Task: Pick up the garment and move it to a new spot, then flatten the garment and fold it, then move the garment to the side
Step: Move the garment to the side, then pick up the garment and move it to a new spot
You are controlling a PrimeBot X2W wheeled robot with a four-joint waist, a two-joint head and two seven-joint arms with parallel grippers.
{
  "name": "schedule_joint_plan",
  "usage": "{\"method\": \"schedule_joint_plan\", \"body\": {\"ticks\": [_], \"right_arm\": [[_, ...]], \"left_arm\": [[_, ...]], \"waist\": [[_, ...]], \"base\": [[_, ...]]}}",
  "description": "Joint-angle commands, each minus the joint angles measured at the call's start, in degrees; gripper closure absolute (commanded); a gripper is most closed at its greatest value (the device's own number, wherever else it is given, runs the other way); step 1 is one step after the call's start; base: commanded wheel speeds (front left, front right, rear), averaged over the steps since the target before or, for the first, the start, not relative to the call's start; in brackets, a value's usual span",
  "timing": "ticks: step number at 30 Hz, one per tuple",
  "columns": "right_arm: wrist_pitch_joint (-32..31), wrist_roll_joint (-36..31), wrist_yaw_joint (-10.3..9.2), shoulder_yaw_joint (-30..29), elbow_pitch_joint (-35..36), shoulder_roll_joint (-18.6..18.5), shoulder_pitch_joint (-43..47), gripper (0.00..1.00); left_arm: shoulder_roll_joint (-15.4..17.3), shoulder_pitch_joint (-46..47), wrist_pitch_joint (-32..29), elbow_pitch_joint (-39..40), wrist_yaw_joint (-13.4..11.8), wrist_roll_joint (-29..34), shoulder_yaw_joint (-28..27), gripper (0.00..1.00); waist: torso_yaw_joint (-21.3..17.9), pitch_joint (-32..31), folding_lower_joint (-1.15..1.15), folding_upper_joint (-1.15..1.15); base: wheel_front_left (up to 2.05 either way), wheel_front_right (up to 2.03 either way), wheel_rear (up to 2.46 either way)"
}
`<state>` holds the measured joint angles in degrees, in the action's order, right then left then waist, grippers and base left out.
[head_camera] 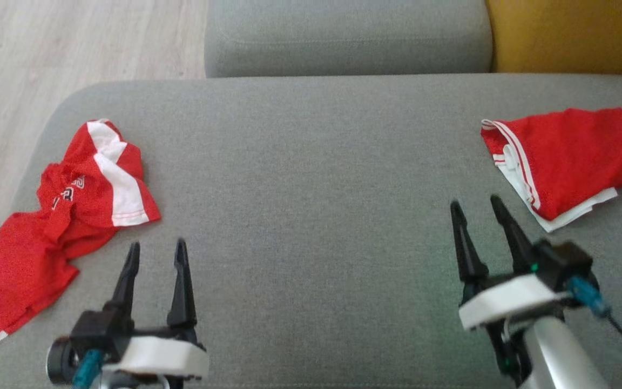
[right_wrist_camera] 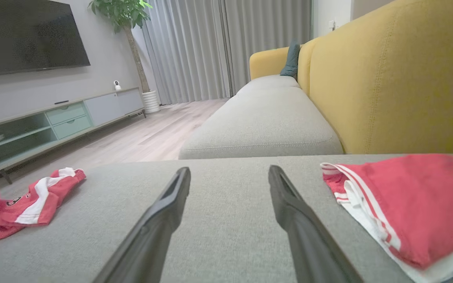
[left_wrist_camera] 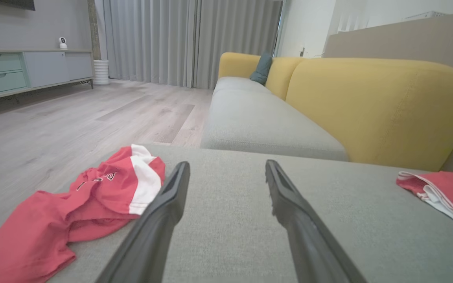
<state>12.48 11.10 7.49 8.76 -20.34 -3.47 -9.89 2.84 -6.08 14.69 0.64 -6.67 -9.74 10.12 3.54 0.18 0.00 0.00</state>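
The crumpled garment [head_camera: 68,216] at nine o'clock is bright red, with wide white bands and small dark and white letters. The folded garment [head_camera: 570,162] at three o'clock is red too, with thin red and white stripes along one edge and a plain white layer under it. Both lie on a plain grey cushion [head_camera: 311,232]. At one o'clock the sofa back [head_camera: 570,32] is mustard yellow. At eleven o'clock the floor [head_camera: 73,43] is pale wood with long grain lines. The left gripper [head_camera: 157,243] and the right gripper [head_camera: 475,201] are black with white bases and a small blue-green plug each. The curtains [left_wrist_camera: 171,39] are grey, and the pillow [left_wrist_camera: 264,68] is dark blue-green.
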Motion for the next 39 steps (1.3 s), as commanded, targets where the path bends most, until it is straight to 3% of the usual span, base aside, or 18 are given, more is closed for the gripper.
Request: {"method": "schedule_joint_plan", "body": {"ticks": [1, 9, 28, 39], "right_arm": [[1.0, 0.5, 0.00, 1.1, 2.6, 0.6, -0.5, 0.00], [2.4, 2.2, 0.00, -0.1, 4.9, 0.6, 6.3, 0.00], [2.5, 2.6, 0.00, -1.1, 6.4, 0.6, 6.9, 0.00], [2.5, 3.3, 0.00, 0.0, 5.8, 0.6, 7.3, 0.00]], "left_arm": [[0.0, 1.2, 0.3, 1.3, -0.4, 0.3, -1.8, 0.00], [0.0, -0.7, 0.3, -0.2, -0.4, 0.3, -1.3, 0.00], [0.0, 0.6, 0.3, 0.1, -0.1, -0.2, -0.9, 0.00], [0.0, 0.0, 0.3, -0.6, 0.1, 0.1, -1.9, 0.00]], "waist": [[0.2, -0.6, 0.00, 0.00], [-0.2, -1.2, 0.00, 0.00], [-0.7, -0.8, 0.00, 0.00], [3.9, -2.0, 0.00, 0.00]], "base": [[0.00, 0.00, 0.00], [0.00, 0.00, 0.00], [0.00, 0.00, 0.00], [0.00, 0.00, 0.00]]}}
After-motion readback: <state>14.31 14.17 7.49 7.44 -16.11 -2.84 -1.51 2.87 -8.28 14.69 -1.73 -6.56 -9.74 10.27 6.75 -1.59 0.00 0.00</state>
